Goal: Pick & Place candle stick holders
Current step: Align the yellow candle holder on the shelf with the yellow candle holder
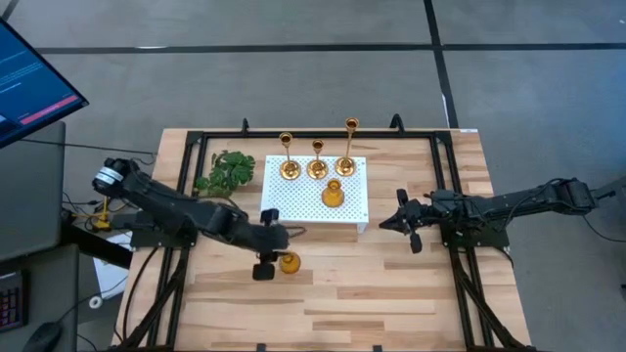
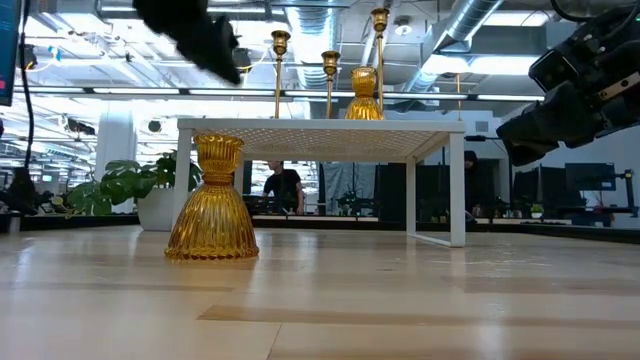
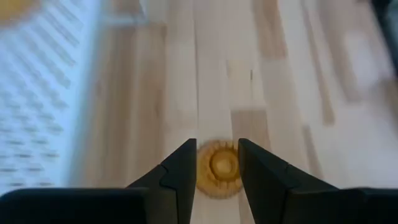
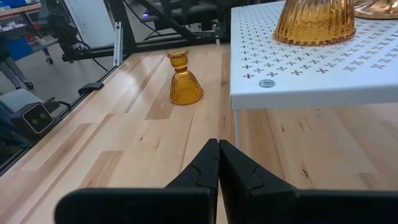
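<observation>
Wooden-plank bench [image 1: 391, 293] inside a black frame; white perforated riser shelf [image 1: 293, 210] at its middle, taken as landmark.

On shelf: three slim-stemmed brass candle holders [image 1: 317, 161] in a row along far edge, one squat amber holder [image 1: 333, 194] just in front of them. Second squat amber holder [image 1: 289, 262] upright on bench, off the shelf's near-left corner, apart from shelf. Ribbed, flared skirt, narrow neck in low view.

Left hand [image 1: 266, 256] above that loose holder, fingers [image 3: 180, 177] parted, nothing held; wrist view looks down at a slant with holder's top showing between the two fingers. Right hand [image 1: 396, 223] waiting off shelf's right side, fingers pressed together, empty.

Step in hand, judged: pick loose amber holder for placing on shelf. Best done by lowering straight, centred, closing on narrow neck rather than flared skirt; ribbed surface likely slippery. Lift enough to pass shelf edge before moving across.

In the way: amber holder already on shelf near likely set-down spot; slim holders behind tip easily. Green plant sprig [image 1: 225, 173] left of shelf, clear of path. Monitor [image 1: 29, 78] far left, off bench.
</observation>
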Controlling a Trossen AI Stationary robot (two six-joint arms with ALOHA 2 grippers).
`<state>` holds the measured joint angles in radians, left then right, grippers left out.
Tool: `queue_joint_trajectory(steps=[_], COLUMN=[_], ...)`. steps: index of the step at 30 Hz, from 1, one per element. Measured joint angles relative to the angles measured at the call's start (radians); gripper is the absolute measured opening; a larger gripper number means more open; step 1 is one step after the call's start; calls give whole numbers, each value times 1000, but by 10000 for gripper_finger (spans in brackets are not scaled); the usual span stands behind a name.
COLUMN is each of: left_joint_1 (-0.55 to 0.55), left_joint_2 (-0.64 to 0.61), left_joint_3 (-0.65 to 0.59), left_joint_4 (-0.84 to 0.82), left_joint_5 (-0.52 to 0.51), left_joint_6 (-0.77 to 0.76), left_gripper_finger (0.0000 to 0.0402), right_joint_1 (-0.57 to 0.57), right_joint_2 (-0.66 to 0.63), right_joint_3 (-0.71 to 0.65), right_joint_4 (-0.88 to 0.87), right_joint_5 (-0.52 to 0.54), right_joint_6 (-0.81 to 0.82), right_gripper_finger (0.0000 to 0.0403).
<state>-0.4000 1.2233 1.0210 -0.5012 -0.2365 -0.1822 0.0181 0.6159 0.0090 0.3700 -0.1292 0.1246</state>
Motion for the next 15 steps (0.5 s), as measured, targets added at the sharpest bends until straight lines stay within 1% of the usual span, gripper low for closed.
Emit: queue_joint_trajectory(steps=[2, 6, 9, 15], left_joint_1=[-5, -30, -50, -60], left_joint_2=[42, 123, 148, 148], left_joint_3=[-1, -2, -1, 0], left_joint_4=[-21, -33, -32, -17], left_joint_5=[37, 144, 152, 123], left_joint_6=[16, 48, 49, 49], left_gripper_finger=[117, 117, 117, 117], right_joint_1=[0, 0, 0, 0], right_joint_2=[0, 0, 0, 0], right_joint_3=[0, 0, 0, 0], right_joint_4=[0, -6, -11, -11], right_joint_5=[0, 0, 0, 0], right_joint_6=[0, -1, -2, -2], right_gripper_finger=[0, 0, 0, 0])
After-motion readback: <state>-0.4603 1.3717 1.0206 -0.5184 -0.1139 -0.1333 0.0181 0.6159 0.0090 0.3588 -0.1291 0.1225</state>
